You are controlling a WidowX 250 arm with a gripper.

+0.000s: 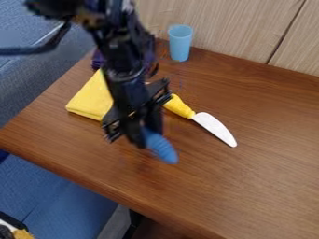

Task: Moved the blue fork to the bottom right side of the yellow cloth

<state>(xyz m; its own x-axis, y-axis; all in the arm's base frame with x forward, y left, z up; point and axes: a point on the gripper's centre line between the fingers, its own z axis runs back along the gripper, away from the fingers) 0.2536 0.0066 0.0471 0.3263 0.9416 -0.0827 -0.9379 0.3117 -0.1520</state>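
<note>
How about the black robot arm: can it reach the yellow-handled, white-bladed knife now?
Probably yes: the knife lies with its blade uncovered, though the ridged blue fork at the black pincer may need clearing first.

Centre: black claw [141,139] above brown wooden table [261,186], ribbed blue handle [162,149] at its lower end. Right: yellow-handled white knife [213,127]. Upper left: yellow cloth [92,99].

Just right of the fingers [133,134] I see a yellow-handled knife [213,127]; well beyond them, a light-blue cup [180,44] and something purple [97,59], partly hidden.
</note>
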